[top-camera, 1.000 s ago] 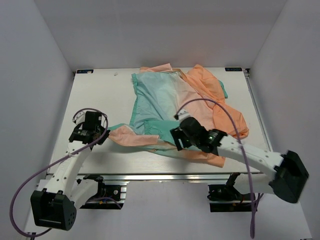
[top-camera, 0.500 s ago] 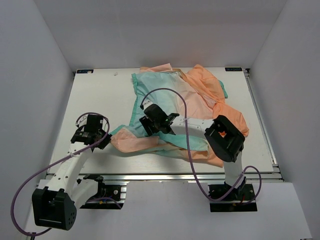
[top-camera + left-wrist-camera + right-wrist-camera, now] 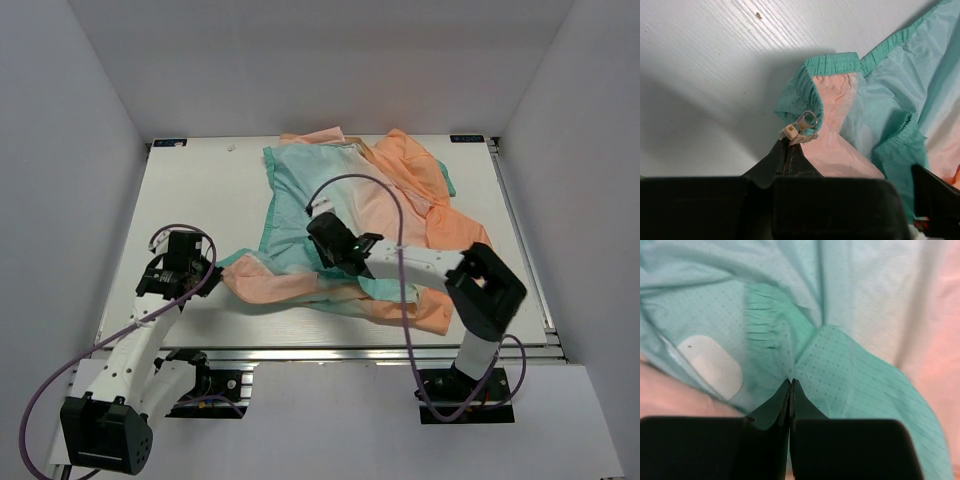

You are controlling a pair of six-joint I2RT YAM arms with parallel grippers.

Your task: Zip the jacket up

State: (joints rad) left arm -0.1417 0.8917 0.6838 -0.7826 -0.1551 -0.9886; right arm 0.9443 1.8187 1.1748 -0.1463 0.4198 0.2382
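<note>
The jacket [image 3: 340, 190] lies crumpled across the table's middle and right, teal at the hem and orange toward the far right. My left gripper [image 3: 207, 268] is at its near-left corner. In the left wrist view this gripper [image 3: 786, 145] is shut on the jacket's [image 3: 880, 90] hem corner, just below the metal zipper pull [image 3: 807, 120] and its white end stop. My right gripper [image 3: 325, 250] rests on the jacket's middle. In the right wrist view the right gripper [image 3: 791, 382] is shut, and teal fabric [image 3: 850, 375] puckers into its tips.
Bare white table [image 3: 200, 190] stretches left of the jacket. A teal sleeve cuff [image 3: 895, 135] lies right of the held corner. A white oval patch [image 3: 710, 365] sits on the teal fabric left of the right gripper. Grey walls enclose the table.
The right arm swung from the jacket's near-right edge to its middle and its jaws closed on teal fabric. The left gripper kept its hold and shifted slightly nearer.
</note>
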